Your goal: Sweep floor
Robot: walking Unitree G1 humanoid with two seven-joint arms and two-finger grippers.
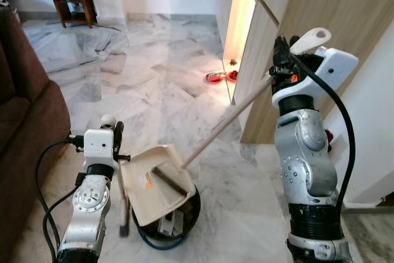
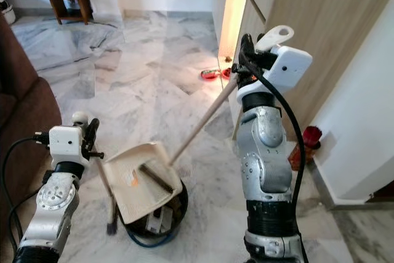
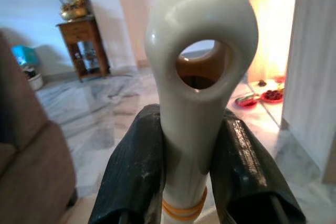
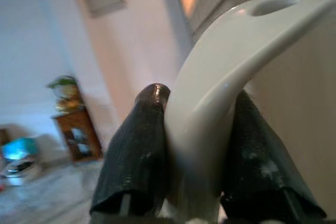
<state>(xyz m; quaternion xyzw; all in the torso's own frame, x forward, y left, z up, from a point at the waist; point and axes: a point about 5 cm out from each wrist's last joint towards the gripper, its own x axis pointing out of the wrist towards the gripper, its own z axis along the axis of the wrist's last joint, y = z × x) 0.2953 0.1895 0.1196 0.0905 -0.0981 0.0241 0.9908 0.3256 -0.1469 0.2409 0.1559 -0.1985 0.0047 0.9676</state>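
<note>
Left end effector [image 3: 181, 182] pinches broom handle [image 3: 197, 77]; dustpan [image 1: 154, 183] tilted over dark bin [image 1: 175, 223] on marble floor [image 1: 154, 84]. Right end effector [image 4: 197, 150] clamps dustpan handle [image 1: 228, 124].

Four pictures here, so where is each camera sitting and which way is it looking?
Left and right eye views: on the head, looking down at the dustpan tipped over the bin; both arms show.
Left wrist view: along the left hand, clamped on the broom handle.
Right wrist view: along the right hand, clamped on the dustpan handle.
Both wrist views share the wooden side table.
</note>
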